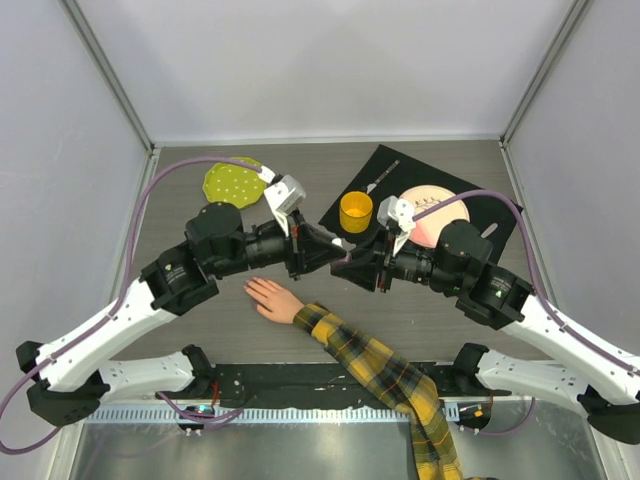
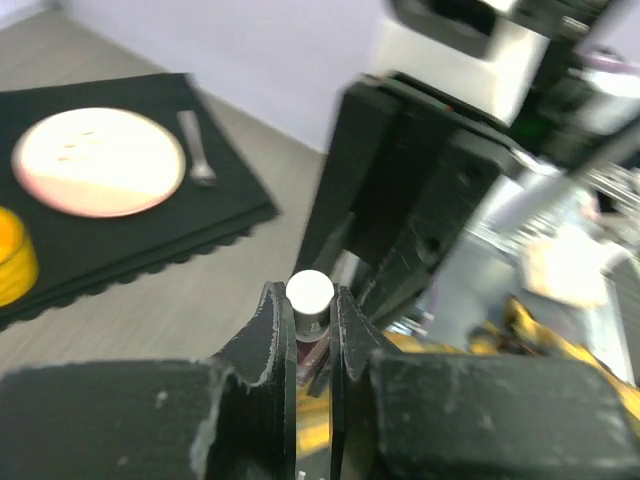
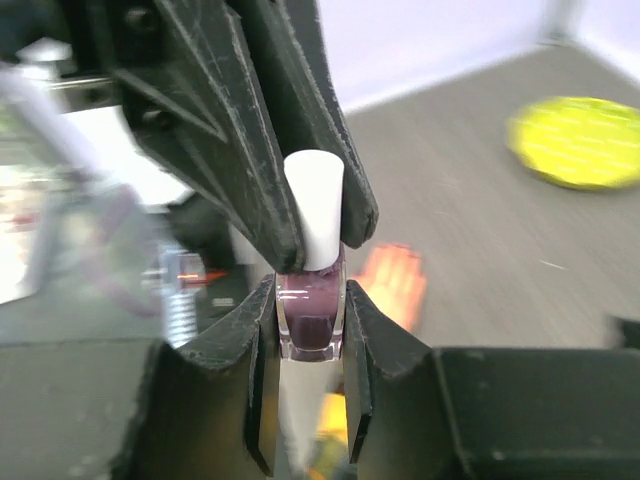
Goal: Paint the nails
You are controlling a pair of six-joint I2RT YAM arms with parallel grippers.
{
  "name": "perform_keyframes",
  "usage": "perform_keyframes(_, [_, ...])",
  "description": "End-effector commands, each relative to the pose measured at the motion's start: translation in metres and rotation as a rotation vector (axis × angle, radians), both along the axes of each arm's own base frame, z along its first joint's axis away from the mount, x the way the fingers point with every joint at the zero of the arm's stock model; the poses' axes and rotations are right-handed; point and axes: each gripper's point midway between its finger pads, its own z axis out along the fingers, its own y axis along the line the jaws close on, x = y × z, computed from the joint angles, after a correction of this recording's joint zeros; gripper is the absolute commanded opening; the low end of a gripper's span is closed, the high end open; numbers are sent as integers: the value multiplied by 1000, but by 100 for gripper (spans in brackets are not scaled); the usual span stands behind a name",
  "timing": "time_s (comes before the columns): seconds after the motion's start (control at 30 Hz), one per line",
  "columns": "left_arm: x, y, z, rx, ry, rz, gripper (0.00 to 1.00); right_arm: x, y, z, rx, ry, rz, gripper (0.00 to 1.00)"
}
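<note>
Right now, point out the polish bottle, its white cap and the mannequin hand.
polish bottle [image 3: 310,322]: right wrist view, purple glass body.
white cap [image 2: 309,290]: left wrist view, round top.
mannequin hand [image 1: 269,298]: top external view, middle of the hand.

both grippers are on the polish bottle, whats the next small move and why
Probably rotate the left gripper to unscrew the white cap while the right gripper holds the purple bottle steady: each is shut on its part and the cap is seated, so no brush is free for the mannequin hand.
</note>
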Motion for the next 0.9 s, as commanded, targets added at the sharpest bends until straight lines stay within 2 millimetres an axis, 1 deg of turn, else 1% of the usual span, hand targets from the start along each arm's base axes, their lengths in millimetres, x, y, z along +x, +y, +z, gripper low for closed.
perform_keyframes(0.0, [-55, -5, 31, -147, -88, -299, 0, -106, 3, 70, 272, -94, 582, 1])
perform_keyframes(0.03, [-61, -3, 35, -164, -95, -320, 0, -132, -5, 63, 283, 55, 726, 1])
perform_keyframes(0.07, [-64, -2, 36, -168, -95, -337, 0, -141, -9, 69, 319, 59, 780, 1])
perform_keyframes(0.1, [-68, -2, 38, -177, -102, -358, 0, -148, -14, 83, 386, 12, 823, 1])
perform_keyframes(0.2, [-71, 0, 43, -194, -99, -368, 0, -151, -17, 81, 397, 49, 835, 1])
perform_keyframes(0.27, [-72, 1, 45, -194, -94, -366, 0, -147, -15, 79, 396, 39, 812, 1])
perform_keyframes(0.3, [-70, 2, 45, -188, -84, -351, 0, -143, -11, 72, 371, 65, 791, 1])
perform_keyframes(0.33, [-60, 4, 51, -192, -86, -285, 2, -141, -10, 73, 362, 51, 771, 1])
perform_keyframes(0.37, [-55, 6, 44, -156, -66, -250, 11, -129, -3, 61, 315, 58, 708, 1])
perform_keyframes(0.4, [-51, 9, 43, -139, -54, -218, 23, -124, -1, 62, 301, 36, 670, 1])
perform_keyframes(0.43, [-43, 14, 49, -139, -57, -155, 48, -116, 1, 59, 280, 30, 621, 1])
perform_keyframes(0.47, [-40, 17, 44, -115, -41, -131, 57, -101, 6, 43, 218, 83, 533, 1])
perform_keyframes(0.5, [-39, 24, 48, -121, -51, -105, 64, -90, 7, 46, 202, 13, 476, 1])
perform_keyframes(0.53, [-33, 30, 51, -121, -55, -55, 72, -81, 9, 41, 175, 13, 426, 1])
perform_keyframes(0.57, [-30, 35, 48, -106, -46, -24, 78, -71, 10, 24, 109, 43, 372, 1])
perform_keyframes(0.6, [-29, 41, 51, -108, -53, 2, 80, -52, 11, 24, 87, 2, 275, 1])
perform_keyframes(0.63, [-28, 46, 54, -109, -58, 24, 82, -45, 11, 20, 60, -2, 243, 1])
perform_keyframes(0.67, [-22, 51, 48, -80, -46, 69, 82, -39, 12, 9, 19, 11, 219, 1])
perform_keyframes(0.73, [-16, 58, 48, -59, -40, 117, 81, -30, 12, 9, 0, -20, 185, 1])
perform_keyframes(0.77, [-13, 60, 39, -18, -23, 138, 79, -29, 12, 6, -13, -21, 179, 1])
perform_keyframes(0.87, [-13, 60, 31, 34, -20, 131, 77, -28, 13, 3, -39, -34, 186, 1])
